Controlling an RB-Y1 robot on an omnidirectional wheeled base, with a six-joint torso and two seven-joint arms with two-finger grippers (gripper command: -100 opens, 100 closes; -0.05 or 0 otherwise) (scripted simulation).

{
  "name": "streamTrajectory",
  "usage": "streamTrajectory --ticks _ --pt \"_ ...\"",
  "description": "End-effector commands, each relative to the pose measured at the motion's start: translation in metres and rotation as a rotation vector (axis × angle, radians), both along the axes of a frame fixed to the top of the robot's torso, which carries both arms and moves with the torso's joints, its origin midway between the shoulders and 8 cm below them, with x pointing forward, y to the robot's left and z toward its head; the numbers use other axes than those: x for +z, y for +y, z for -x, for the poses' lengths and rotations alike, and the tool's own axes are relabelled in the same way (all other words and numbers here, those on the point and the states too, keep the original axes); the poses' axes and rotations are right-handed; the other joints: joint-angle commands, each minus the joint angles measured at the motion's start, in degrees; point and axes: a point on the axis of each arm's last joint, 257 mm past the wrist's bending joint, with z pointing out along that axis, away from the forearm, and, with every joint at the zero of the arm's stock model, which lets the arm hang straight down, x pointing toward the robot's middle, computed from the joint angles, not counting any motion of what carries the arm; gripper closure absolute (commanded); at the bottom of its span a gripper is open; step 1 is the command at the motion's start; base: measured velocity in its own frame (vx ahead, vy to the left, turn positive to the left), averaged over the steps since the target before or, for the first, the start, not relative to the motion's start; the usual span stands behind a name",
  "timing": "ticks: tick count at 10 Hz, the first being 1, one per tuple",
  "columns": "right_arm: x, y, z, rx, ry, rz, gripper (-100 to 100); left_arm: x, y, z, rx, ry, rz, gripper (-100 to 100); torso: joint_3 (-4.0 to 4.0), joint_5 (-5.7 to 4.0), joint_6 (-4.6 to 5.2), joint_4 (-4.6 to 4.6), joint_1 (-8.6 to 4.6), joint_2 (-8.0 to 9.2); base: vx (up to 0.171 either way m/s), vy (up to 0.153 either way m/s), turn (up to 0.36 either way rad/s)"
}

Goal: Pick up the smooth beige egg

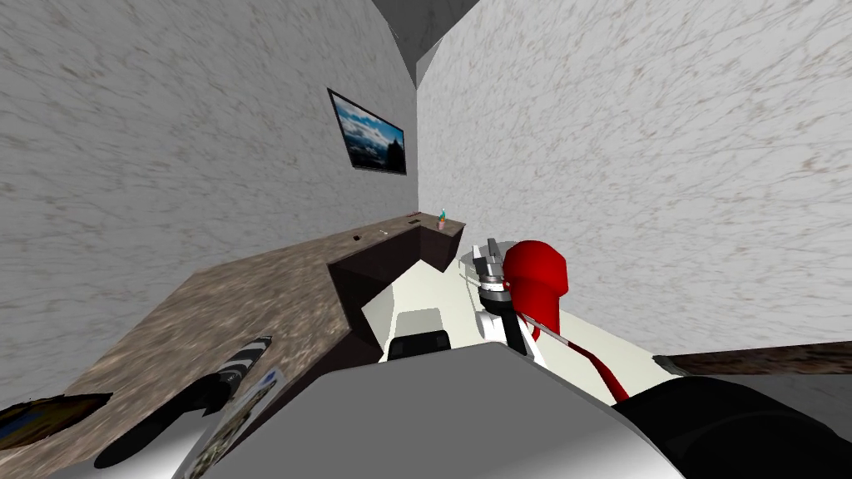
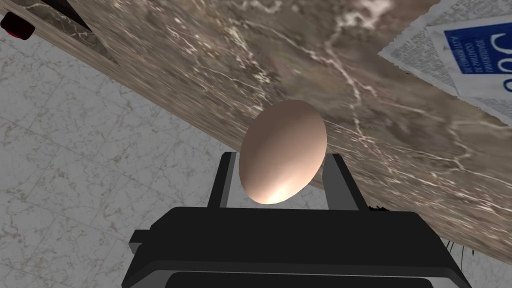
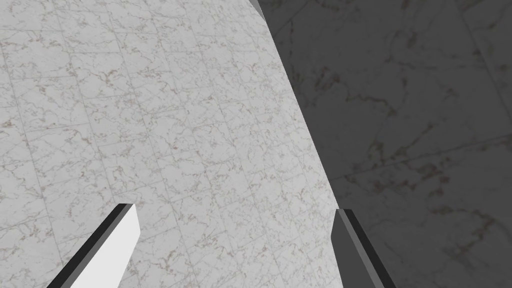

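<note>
Brown marbled counter (image 1: 250,303), bent in an L along the left wall to the corner. Bears a newspaper (image 2: 435,60) with a blue panel near the front edge, two small dark bits (image 1: 358,238) farther along, and a little pink and green item (image 1: 442,221) at the far end.

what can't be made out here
Left wrist view: the egg hides what is right behind it.
Left wrist view: the newspaper is cut off by the edge, its print too small.
Head view: the small things at the far end of the counter are too tiny to name.
</note>
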Motion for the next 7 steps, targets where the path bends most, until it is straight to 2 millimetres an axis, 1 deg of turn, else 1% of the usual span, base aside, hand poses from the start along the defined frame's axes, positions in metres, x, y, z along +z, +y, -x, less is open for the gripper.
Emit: streamTrajectory --ticks 1,2,3,4,5,6,7 --pt "0.0 0.0 0.0 0.0 0.0 0.0 0 0.0 0.0 0.0 0.0 0.0 0.0 100 0.0 0.0 0.0 0.0 0.0 0.0 0.0 0.0 0.0" --pt "0.0 0.0 0.0 0.0 0.0 0.0 0 0.0 0.0 0.0 0.0 0.0 0.0 100 0.0 0.0 -0.01 0.0 0.0 0.01 0.0 0.0 0.0" --pt "0.0 0.0 0.0 0.0 0.0 0.0 0 0.0 0.0 0.0 -0.001 -0.001 0.0 0 0.0 0.0 -0.01 0.0 0.0 0.01 0.0 0.0 0.0" --pt "0.0 0.0 0.0 0.0 0.0 0.0 0 0.006 -0.003 -0.001 -0.005 -0.003 0.0 100 0.01 0.0 -0.01 0.0 0.0 0.01 -0.022 -0.022 0.05" --pt "0.0 0.0 0.0 0.0 0.0 0.0 0 0.01 -0.005 -0.001 -0.009 -0.003 -0.001 100 0.05 -0.02 -0.05 0.01 -0.1 0.1 -0.037 -0.042 0.044" --pt "0.0 0.0 0.0 0.0 0.0 0.0 0 0.008 -0.004 -0.001 -0.008 -0.004 -0.001 100 0.09 -0.05 -0.06 0.03 -0.19 0.17 -0.017 -0.02 0.011" --pt "0.0 0.0 0.0 0.0 0.0 0.0 0 0.008 -0.004 -0.001 -0.007 -0.003 -0.001 0 0.07 -0.03 -0.04 0.02 -0.12 0.12 0.0 0.0 0.0"
